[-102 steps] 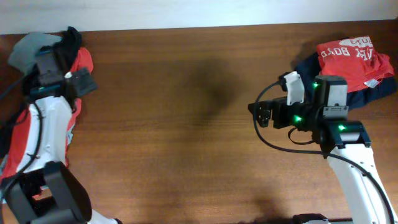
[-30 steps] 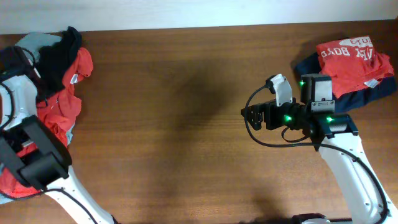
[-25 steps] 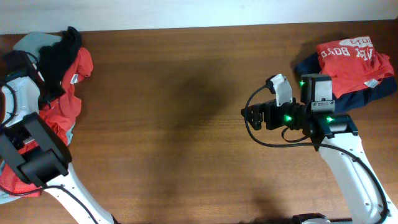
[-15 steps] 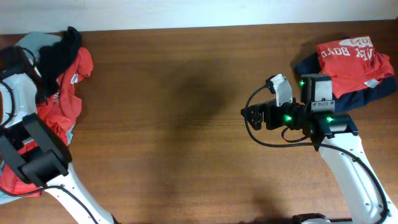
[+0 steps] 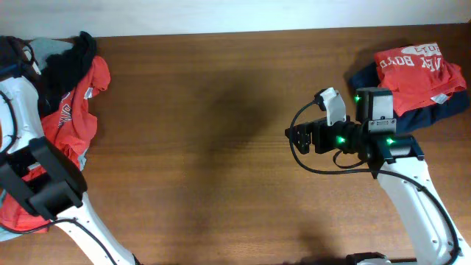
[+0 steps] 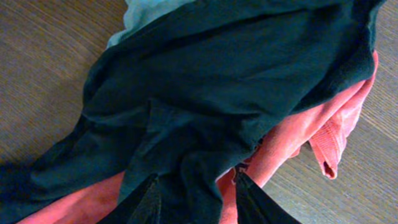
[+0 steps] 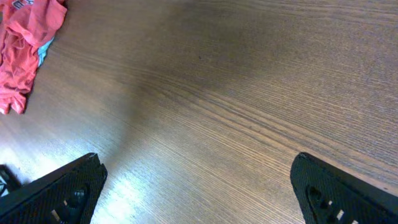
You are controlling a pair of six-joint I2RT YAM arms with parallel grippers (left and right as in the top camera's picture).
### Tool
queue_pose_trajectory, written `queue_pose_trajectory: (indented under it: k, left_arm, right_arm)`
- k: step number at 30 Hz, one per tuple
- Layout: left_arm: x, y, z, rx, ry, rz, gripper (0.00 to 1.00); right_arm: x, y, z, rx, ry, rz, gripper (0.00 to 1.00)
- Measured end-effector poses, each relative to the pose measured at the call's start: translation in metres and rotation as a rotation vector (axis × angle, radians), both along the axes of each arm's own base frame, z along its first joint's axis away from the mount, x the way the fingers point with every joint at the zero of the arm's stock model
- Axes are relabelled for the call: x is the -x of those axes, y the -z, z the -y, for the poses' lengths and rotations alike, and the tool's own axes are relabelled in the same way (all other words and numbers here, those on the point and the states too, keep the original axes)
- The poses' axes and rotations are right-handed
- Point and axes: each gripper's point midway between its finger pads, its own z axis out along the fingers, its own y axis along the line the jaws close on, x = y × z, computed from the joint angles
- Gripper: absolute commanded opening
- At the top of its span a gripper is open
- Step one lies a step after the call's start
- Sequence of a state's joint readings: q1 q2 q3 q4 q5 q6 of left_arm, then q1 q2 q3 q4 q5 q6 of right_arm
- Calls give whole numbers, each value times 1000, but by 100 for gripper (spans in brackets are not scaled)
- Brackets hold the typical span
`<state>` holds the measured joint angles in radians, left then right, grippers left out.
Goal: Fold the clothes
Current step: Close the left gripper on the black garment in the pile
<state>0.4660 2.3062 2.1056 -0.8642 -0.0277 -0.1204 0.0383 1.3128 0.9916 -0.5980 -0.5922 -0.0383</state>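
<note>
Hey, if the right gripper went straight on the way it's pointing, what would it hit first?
Probably the table: the right gripper, fingers open, looks angled down at bare wood. The red shirt lies far off to one side, though depth is unclear.

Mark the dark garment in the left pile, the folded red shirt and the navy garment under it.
dark garment (image 6: 236, 81), left wrist view, middle of its broad upper panel.
folded red shirt (image 5: 416, 70), overhead view, centre of its top face.
navy garment (image 5: 362, 76), overhead view, exposed left edge.
</note>
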Motion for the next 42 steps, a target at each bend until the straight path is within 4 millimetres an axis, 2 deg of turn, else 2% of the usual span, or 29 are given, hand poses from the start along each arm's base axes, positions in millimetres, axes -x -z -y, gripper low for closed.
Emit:
queue_pose_trajectory:
  k: [2, 9, 14, 19, 21, 22, 29, 31, 33, 37, 42]
  left_arm:
    - [0, 0, 0, 2, 1, 1, 40]
    - [7, 4, 4, 19, 1, -32, 52]
    - [13, 22, 7, 44, 1, -82, 51]
    - [13, 32, 7, 53, -2, -96, 22]
    - [12, 32, 7, 50, 1, -94, 4]
    - [13, 32, 7, 50, 0, -94, 1]
    - [19, 30, 11, 65, 4, -123, 1]
    - [18, 20, 13, 65, 6, -123, 1]
    - [11, -3, 13, 50, 13, -94, 1]
    - [-8, -65, 22, -4, 41, 13, 1]
    - [-22, -157, 59, -74, 112, 174, 1]
  right_arm:
    - [0, 0, 0, 0, 0, 0, 99]
    - [0, 0, 0, 0, 0, 0, 99]
    - [0, 0, 0, 1, -2, 1, 99]
    - [0, 0, 0, 3, -4, 3, 99]
    - [0, 0, 0, 4, -5, 4, 99]
    - [0, 0, 0, 3, -5, 4, 99]
    - [0, 0, 0, 5, -7, 7, 99]
    - [-1, -1, 0, 5, -7, 12, 99]
    - [-3, -2, 0, 4, -7, 23, 99]
    - [-5, -4, 0, 4, -7, 33, 99]
    - [-5, -4, 0, 4, -7, 34, 99]
